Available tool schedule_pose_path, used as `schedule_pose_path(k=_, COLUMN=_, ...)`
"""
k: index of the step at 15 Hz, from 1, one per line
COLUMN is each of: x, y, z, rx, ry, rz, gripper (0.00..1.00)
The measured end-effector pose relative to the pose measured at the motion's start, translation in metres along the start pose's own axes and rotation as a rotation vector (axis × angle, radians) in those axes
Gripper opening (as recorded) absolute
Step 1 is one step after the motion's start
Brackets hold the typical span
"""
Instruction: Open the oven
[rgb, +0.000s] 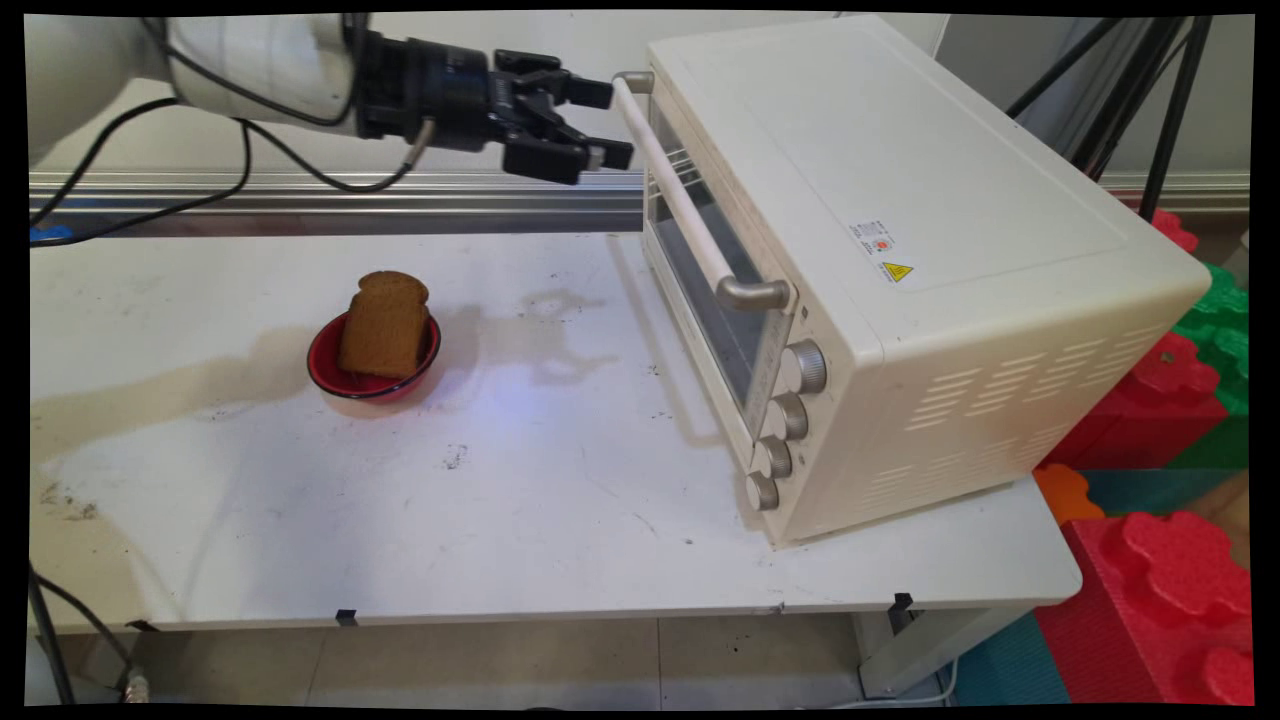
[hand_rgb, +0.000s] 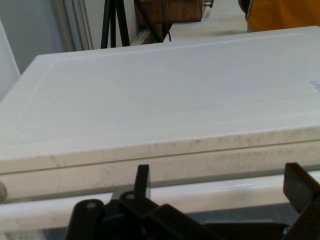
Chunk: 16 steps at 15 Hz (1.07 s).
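A cream toaster oven stands on the right of the white table, its glass door closed. Along the door's top runs a long handle bar with metal ends. My gripper is held level at the bar's far end, open, the fingers side by side along the bar, just short of it. In the hand view the oven's top fills the frame, the bar crosses low, and the fingers stand apart in front of it. Left on the table, a red bowl holds a brown bread slice.
Four knobs run down the oven's front right side. Red and green foam blocks lie beyond the table's right edge. Black tripod legs stand behind the oven. A metal rail runs along the wall.
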Motion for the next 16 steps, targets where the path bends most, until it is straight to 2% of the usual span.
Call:
schedule_pose_path(k=5, x=-0.001, y=-0.003, z=0.027, rx=-0.002, ry=-0.013, rz=0.003, gripper=1.00)
schedule_pose_path(k=11, x=-0.003, y=-0.003, z=0.039, rx=-0.009, ry=-0.014, rz=0.006, gripper=1.00)
schedule_pose_path(k=12, x=-0.003, y=-0.003, z=0.040, rx=-0.010, ry=-0.013, rz=0.009, gripper=0.00)
schedule_pose_path(k=16, x=-0.005, y=-0.002, z=0.045, rx=-0.016, ry=-0.013, rz=0.013, gripper=0.00)
